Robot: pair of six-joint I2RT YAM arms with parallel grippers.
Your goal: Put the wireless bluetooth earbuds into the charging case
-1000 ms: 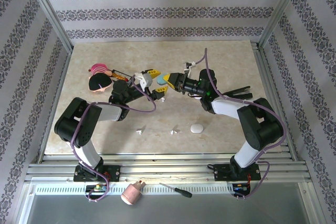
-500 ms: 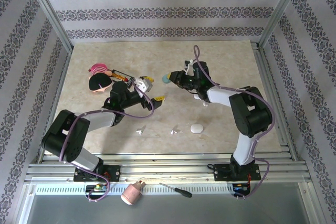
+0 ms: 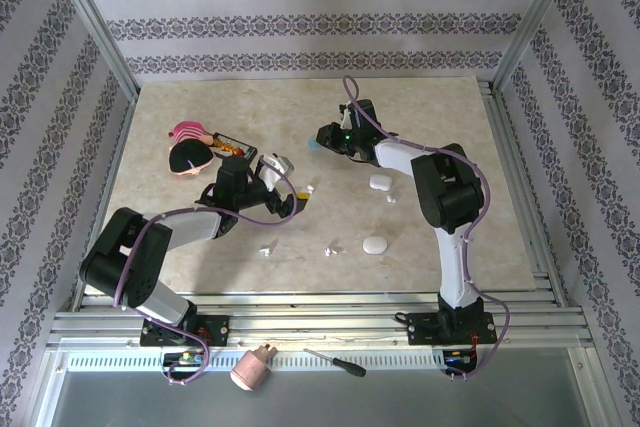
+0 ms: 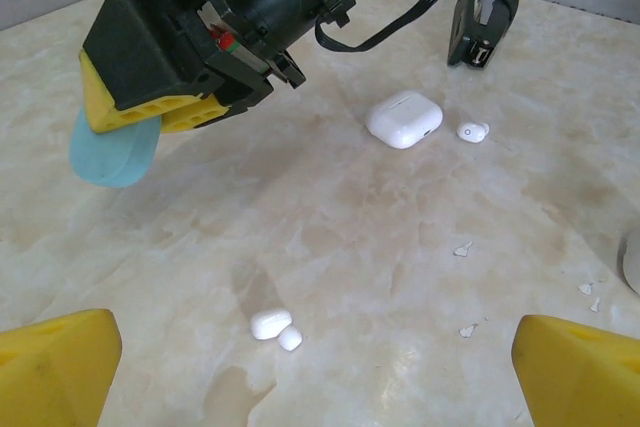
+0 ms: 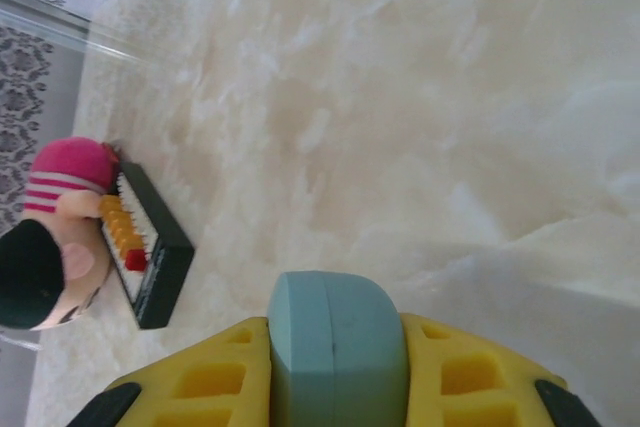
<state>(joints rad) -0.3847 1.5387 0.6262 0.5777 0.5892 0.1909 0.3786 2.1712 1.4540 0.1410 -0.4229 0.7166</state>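
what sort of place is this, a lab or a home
Probably a robot lab test cell: a beige marble-look tabletop boxed in by silver aluminium frame rails and patterned wallpaper panels.

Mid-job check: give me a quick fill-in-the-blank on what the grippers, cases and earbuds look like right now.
The held case in the right gripper is pale ___.
The left gripper has its fingers ___.
Just ahead of it, ___ white earbuds lie side by side.
The square white case has its lid ___.
Missing words: blue; open; two; shut.
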